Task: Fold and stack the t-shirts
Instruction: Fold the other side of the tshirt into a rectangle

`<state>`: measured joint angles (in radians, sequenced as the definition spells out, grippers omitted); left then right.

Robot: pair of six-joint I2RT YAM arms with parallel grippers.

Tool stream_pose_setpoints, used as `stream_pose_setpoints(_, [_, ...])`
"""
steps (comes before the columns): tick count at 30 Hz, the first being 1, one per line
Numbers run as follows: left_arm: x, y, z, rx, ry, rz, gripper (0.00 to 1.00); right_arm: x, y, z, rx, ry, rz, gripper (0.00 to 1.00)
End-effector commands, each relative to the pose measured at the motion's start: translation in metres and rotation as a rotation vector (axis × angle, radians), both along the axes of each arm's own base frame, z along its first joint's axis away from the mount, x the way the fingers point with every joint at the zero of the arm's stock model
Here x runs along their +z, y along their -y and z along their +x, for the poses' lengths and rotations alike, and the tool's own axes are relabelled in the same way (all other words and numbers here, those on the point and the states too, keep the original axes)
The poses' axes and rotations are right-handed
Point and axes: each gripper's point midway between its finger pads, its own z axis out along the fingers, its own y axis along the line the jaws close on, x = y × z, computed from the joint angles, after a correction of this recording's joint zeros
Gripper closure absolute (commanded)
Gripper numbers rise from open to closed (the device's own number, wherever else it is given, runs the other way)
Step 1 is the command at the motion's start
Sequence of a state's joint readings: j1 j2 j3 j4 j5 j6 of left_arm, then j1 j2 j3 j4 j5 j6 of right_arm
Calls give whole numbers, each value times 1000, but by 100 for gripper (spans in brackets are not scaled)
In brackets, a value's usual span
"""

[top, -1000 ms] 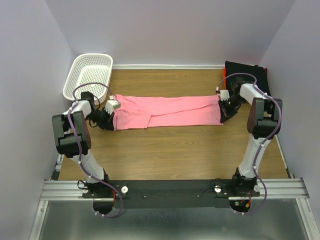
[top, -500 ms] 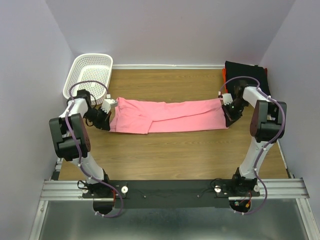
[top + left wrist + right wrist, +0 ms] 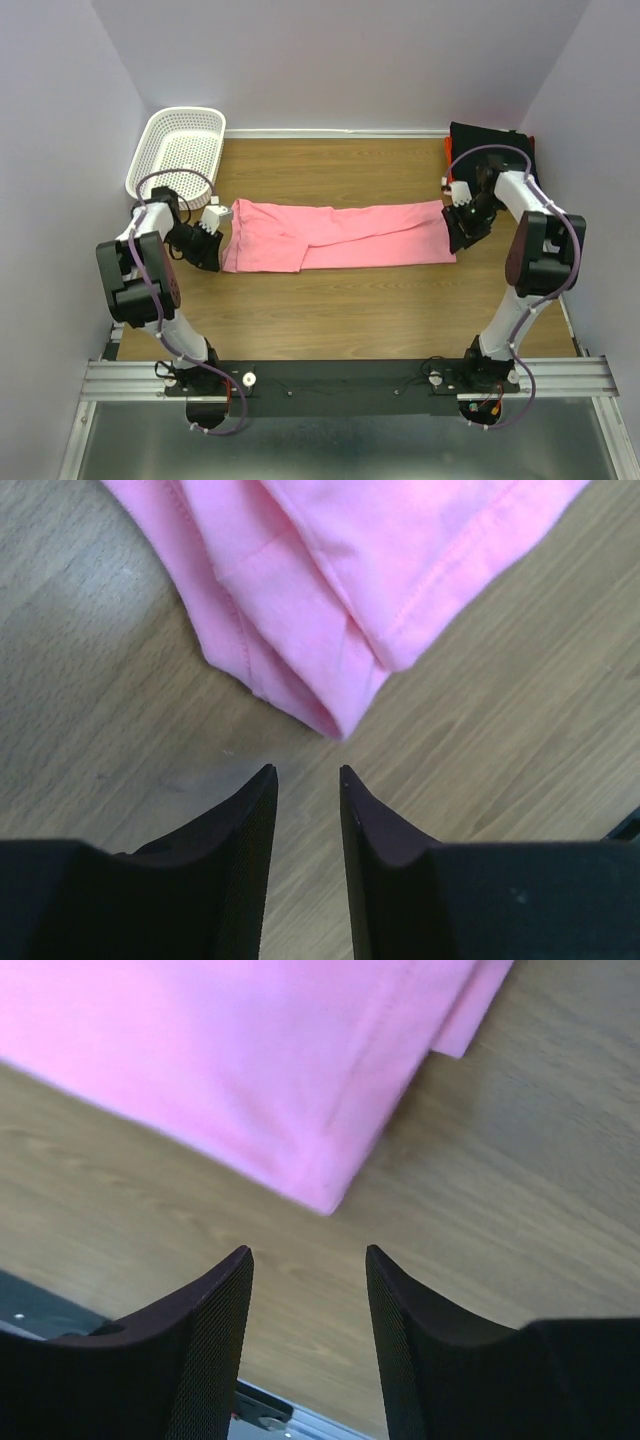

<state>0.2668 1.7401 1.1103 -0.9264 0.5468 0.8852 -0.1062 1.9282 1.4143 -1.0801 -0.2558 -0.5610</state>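
A pink t-shirt (image 3: pixel 335 234) lies folded into a long strip across the wooden table. My left gripper (image 3: pixel 215 238) sits just off its left end, open, with bare wood between its tips. In the left wrist view the layered pink corner (image 3: pixel 330 630) lies a little beyond the open left gripper (image 3: pixel 306 771). My right gripper (image 3: pixel 458 232) stands at the strip's right end, open and empty. In the right wrist view the pink edge (image 3: pixel 240 1070) lies just past the right gripper (image 3: pixel 308 1251). A black folded t-shirt (image 3: pixel 490 150) rests at the back right corner.
A white plastic basket (image 3: pixel 180 150) stands at the back left corner. An orange item (image 3: pixel 446 147) peeks out beside the black shirt. Purple walls close in on three sides. The metal rail (image 3: pixel 340 380) with the arm bases runs along the near edge.
Both grippers held the ends of the pink shirt and pulled it toward the near side. Both have now opened and let go; the shirt lies flat on the table.
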Motion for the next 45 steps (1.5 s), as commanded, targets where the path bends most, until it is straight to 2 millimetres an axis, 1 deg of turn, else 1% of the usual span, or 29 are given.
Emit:
stream_pose_setpoints(1, [43,13,-8,-73,110,-58,59,64,-39,7,-56,123,182,43])
stream_pose_setpoints(3, [46,20,-13,-92,122,-69,59,72,-64,7,-45,135,235,44])
stream_pose_setpoints(4, [47,26,-15,-103,123,-80,59,75,-75,15,-45,172,254,44])
stream_pose_setpoints(5, [47,32,-19,-117,120,-88,59,77,-86,16,-72,169,282,45])
stream_pose_setpoints(6, [43,43,-24,-142,110,-98,59,79,-113,11,-34,160,327,46])
stream_pose_setpoints(7, [40,47,-25,-141,102,-101,59,80,-127,21,-27,205,348,47])
stream_pose_setpoints(8, [36,53,-27,-130,83,-112,59,79,-142,22,-54,192,370,49])
stream_pose_setpoints(9, [29,59,-28,-154,79,-109,59,77,-166,17,-18,177,398,50])
stream_pose_setpoints(10, [24,59,-27,-149,72,-88,60,75,-181,23,-11,201,424,50])
stream_pose_setpoints(11, [20,60,-23,-141,73,-82,60,73,-194,22,-38,178,447,51])
stream_pose_setpoints(12, [19,62,-22,-146,71,-83,60,72,-217,15,-4,164,476,51])
stream_pose_setpoints(13, [17,62,-21,-148,70,-83,60,65,-230,19,2,175,494,51])
stream_pose_setpoints(15, [13,64,-17,-147,55,-89,60,62,-252,16,-25,151,519,52])
stream_pose_setpoints(16, [11,65,-15,-148,54,-90,60,56,-272,13,2,161,534,52])
stream_pose_setpoints(17, [9,65,-13,-144,52,-91,60,54,-281,11,6,158,540,52])
stream_pose_setpoints(18, [6,65,-9,-135,48,-90,60,51,-297,3,9,142,542,52])
stream_pose_setpoints(20, [2,64,-6,-126,43,-88,59,48,-316,3,13,160,557,51])
stream_pose_setpoints(21, [0,64,-2,-124,47,-88,59,42,-330,-3,12,148,547,51])
stream_pose_setpoints(23, [-3,64,2,-108,44,-91,59,37,-353,-6,21,168,551,49])
stream_pose_setpoints(25, [-3,65,4,-106,42,-102,59,31,-360,-9,2,153,545,47])
stream_pose_setpoints(26, [-2,67,5,-100,40,-112,59,31,-367,-7,0,164,560,46])
stream_pose_setpoints(27, [-2,67,8,-98,45,-112,59,26,-375,-7,-19,152,567,45])
stream_pose_setpoints(30, [-2,67,9,-90,46,-117,59,17,-385,-7,-47,119,571,42])
stream_pose_setpoints(31, [-2,67,9,-92,47,-116,59,7,-388,-9,-51,95,563,42])
stream_pose_setpoints(32, [-2,67,9,-90,46,-120,59,8,-392,-7,-50,90,572,42])
stream_pose_setpoints(35, [-3,69,9,-89,44,-128,59,2,-405,-12,-44,62,583,43])
stream_pose_setpoints(39, [-2,70,9,-92,44,-135,59,3,-420,-20,-32,38,602,45])
stream_pose_setpoints(41, [-3,70,9,-93,42,-137,60,3,-424,-21,-31,35,608,46])
stream_pose_setpoints(45, [-4,70,8,-93,39,-139,61,-4,-429,-25,-36,10,605,50])
